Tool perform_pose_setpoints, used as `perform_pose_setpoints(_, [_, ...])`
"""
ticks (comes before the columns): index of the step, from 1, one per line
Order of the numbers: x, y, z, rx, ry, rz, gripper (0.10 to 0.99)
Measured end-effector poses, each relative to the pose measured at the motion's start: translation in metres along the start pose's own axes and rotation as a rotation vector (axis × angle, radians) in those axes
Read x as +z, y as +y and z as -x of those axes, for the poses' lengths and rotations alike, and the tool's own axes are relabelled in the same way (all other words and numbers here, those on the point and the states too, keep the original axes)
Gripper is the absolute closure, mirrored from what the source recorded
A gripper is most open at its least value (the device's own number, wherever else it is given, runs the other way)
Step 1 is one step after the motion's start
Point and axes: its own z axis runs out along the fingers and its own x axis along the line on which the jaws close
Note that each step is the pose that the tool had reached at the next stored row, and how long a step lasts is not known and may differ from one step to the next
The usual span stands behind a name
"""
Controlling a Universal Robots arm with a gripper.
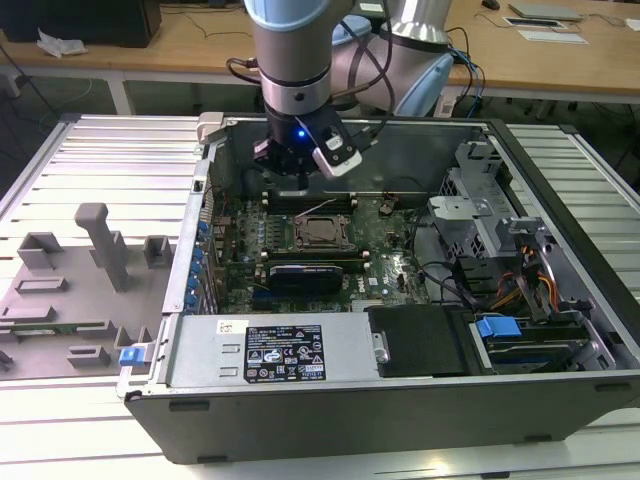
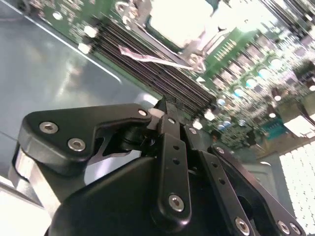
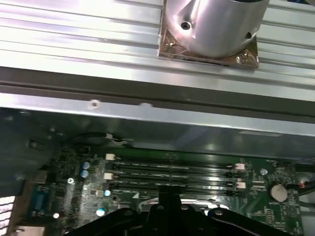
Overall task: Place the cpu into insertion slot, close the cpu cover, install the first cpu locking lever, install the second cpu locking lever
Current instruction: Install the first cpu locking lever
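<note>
In the exterior view the cpu [image 1: 322, 233], a dull grey square, lies in the insertion slot [image 1: 322, 249] in the middle of the green board. The silver cpu cover [image 1: 343, 235] frames it and looks laid down over it. A thin pale locking lever [image 1: 322, 206] [image 2: 147, 58] sticks out from the slot's far side over the memory slots. My gripper [image 1: 290, 180] [image 2: 162, 104] [image 3: 165, 196] hangs above the memory slots, just beyond the slot and apart from it. It is shut, with nothing seen between the fingertips.
The board sits inside an open computer case with a tall far wall [image 3: 147, 115]. Long black memory slots [image 3: 172, 172] lie under the gripper. Around the slot are a black card [image 1: 305, 275], a labelled power supply [image 1: 285, 352] and a drive cage [image 1: 480, 215]. Grey fixtures [image 1: 100, 245] stand outside the case.
</note>
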Motion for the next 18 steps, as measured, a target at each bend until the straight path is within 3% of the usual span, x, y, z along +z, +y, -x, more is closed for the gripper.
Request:
perform_pose_setpoints(4, [0.0001, -0.0001, 0.0009, 0.0, 0.0001, 0.0, 0.98])
perform_pose_setpoints(6, [0.0002, -0.0001, 0.0005, -0.009, -0.0274, -0.003, 0.98])
perform_pose_setpoints(10, [0.0002, 0.0, -0.0006, -0.029, -0.0921, -0.009, 0.98])
perform_pose_setpoints(12, [0.0011, -0.0005, -0.001, -0.035, -0.112, -0.01, 0.98])
perform_pose_setpoints(16, [0.0049, -0.0029, -0.0016, -0.027, -0.1169, -0.011, 0.98])
perform_pose_setpoints(18, [0.009, -0.0043, -0.002, -0.005, -0.1235, -0.015, 0.98])
